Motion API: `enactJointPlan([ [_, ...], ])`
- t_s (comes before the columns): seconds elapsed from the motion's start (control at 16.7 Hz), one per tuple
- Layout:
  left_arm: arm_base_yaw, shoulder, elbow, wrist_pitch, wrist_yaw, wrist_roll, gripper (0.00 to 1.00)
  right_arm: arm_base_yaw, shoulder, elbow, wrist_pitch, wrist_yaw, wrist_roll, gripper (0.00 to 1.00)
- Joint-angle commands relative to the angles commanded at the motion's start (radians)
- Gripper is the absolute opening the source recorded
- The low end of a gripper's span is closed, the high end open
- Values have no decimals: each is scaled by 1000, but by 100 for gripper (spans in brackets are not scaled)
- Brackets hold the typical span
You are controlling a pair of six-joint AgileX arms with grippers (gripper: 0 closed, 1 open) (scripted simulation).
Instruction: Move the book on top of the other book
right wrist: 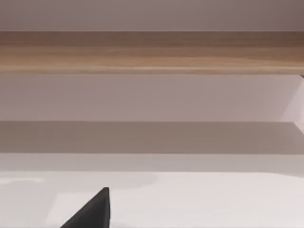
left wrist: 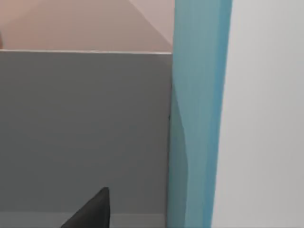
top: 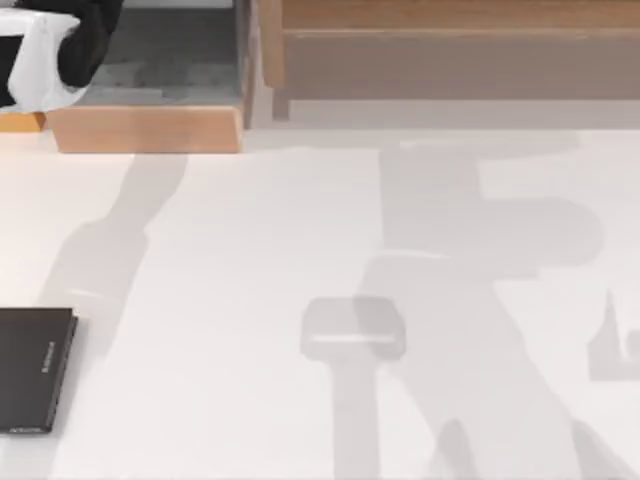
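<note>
The other book [top: 35, 370], thin and black with pale lettering along its spine edge, lies flat on the white table at the near left. The book [left wrist: 199, 114] shows in the left wrist view as a tall teal band beside a grey panel [left wrist: 85, 128]. A dark tip of my left gripper [left wrist: 92, 211] shows at the edge of that view, apart from the teal band. My left arm [top: 45, 50] is at the far left corner of the table. A dark tip of my right gripper [right wrist: 92, 211] hangs over bare white table, facing a wooden shelf [right wrist: 152, 52].
A wooden shelf unit [top: 440, 50] runs along the far edge, with a grey compartment [top: 170, 60] and a wooden ledge [top: 145, 128] at the far left. Arm shadows fall across the white table [top: 250, 250] in the middle and right.
</note>
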Motion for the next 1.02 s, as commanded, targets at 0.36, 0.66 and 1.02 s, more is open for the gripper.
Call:
enactJointPlan([
  [0.36, 0, 0, 0, 0, 0, 0, 55, 0, 0, 0, 0, 0, 0, 100],
  [0.66, 0, 0, 0, 0, 0, 0, 17, 0, 0, 0, 0, 0, 0, 100],
  [1.02, 0, 0, 0, 0, 0, 0, 0, 0, 0, 0, 0, 0, 0, 100],
])
